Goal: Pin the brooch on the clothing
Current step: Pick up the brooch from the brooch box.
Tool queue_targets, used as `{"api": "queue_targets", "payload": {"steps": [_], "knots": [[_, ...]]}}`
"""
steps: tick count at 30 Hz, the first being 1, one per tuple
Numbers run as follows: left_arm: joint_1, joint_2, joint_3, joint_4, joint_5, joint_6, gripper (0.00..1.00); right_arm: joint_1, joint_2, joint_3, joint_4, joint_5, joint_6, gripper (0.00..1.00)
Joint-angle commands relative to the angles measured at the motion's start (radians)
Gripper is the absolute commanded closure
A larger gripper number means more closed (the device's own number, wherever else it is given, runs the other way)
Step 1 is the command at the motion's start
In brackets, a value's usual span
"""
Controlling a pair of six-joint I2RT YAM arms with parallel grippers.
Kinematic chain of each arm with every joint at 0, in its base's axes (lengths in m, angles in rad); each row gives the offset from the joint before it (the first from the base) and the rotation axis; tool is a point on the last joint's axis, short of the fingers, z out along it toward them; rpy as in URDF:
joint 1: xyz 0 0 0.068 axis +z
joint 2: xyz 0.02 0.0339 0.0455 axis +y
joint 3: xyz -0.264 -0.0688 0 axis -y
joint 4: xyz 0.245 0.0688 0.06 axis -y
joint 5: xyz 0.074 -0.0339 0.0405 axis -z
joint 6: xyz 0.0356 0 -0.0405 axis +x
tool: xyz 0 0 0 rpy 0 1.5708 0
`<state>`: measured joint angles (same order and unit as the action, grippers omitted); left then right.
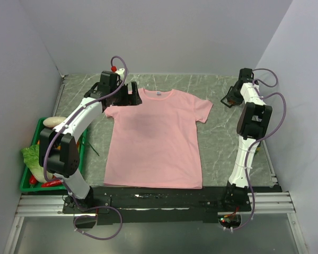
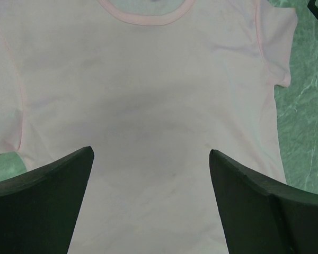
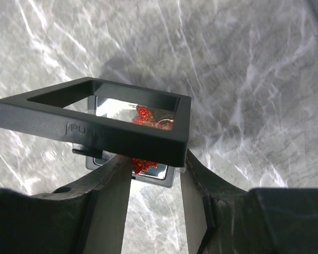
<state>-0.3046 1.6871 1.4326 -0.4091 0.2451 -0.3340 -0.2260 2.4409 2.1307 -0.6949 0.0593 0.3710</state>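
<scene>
Right pincer pinching near edge of black frame case, far right on surface; brooch inside. Left pincer spread wide over clothing, near collar. Green basket of vegetables at near left. Open marble between right sleeve and case.

Plain pale walls enclose a grey-green marbled tabletop under soft, even light.

Pink clothing; orange-red brooch; black frame; grey-green marbled table
</scene>
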Motion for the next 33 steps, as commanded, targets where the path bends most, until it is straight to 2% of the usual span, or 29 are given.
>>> {"api": "queue_targets", "payload": {"steps": [1, 14, 20, 28, 33], "knots": [[-0.001, -0.043, 0.026, 0.015, -0.003, 0.016, 0.04, -0.009, -0.111, -0.047, 0.040, -0.004, -0.033, 0.66], [-0.001, -0.064, 0.025, 0.016, 0.006, 0.013, 0.04, -0.006, -0.262, -0.184, 0.087, 0.005, -0.049, 0.67], [-0.001, -0.075, 0.022, 0.023, 0.028, 0.007, 0.03, 0.019, -0.374, -0.316, 0.141, -0.018, -0.069, 0.68], [-0.013, -0.084, 0.019, 0.032, 0.060, -0.005, 0.04, 0.140, -0.554, -0.503, 0.195, -0.053, -0.124, 0.68], [-0.039, -0.098, 0.017, 0.038, 0.077, 0.016, 0.04, 0.221, -0.683, -0.606, 0.195, -0.173, -0.158, 0.68]]}}
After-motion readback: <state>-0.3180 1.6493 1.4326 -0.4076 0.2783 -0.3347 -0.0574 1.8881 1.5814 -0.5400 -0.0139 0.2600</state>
